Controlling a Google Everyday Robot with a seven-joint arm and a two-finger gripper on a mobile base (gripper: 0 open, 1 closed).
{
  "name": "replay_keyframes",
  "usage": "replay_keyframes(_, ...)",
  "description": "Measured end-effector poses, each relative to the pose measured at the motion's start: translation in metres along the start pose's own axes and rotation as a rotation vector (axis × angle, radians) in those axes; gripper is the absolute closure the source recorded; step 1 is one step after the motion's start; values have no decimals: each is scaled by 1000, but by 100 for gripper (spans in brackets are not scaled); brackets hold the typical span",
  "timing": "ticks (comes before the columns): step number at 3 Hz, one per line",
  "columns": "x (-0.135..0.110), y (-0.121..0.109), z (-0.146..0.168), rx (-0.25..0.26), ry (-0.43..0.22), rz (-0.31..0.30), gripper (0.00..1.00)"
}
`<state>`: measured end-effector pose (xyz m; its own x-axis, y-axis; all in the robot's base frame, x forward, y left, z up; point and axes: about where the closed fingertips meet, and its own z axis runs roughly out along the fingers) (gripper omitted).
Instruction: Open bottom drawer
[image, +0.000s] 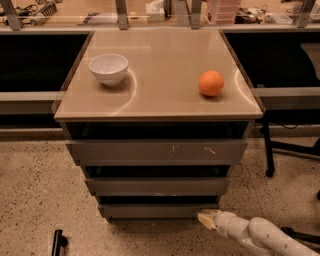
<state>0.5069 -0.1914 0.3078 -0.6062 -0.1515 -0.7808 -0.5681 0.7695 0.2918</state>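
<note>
The bottom drawer (155, 210) is the lowest and narrowest grey front of the cabinet, flat and without a handle. It sits nearly flush, with a dark gap above it. My gripper (206, 218) is at the end of the white arm coming in from the lower right. Its pale tip is at the drawer's right end, just below the front's lower right corner, close to the floor.
Above are the middle drawer (157, 186) and the wide scratched top drawer (157, 150). A white bowl (108, 68) and an orange (211, 83) rest on the cabinet top (160, 95). A chair leg (268, 150) stands at right. A black object (58, 241) lies on the speckled floor.
</note>
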Motion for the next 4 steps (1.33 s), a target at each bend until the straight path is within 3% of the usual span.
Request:
replay_keyframes(1, 0, 0, 0, 0, 0, 0, 89)
replay_keyframes(2, 0, 0, 0, 0, 0, 0, 100)
replay_keyframes(3, 0, 0, 0, 0, 0, 0, 100)
replay_keyframes(4, 8, -9, 15, 69, -42, -26, 100)
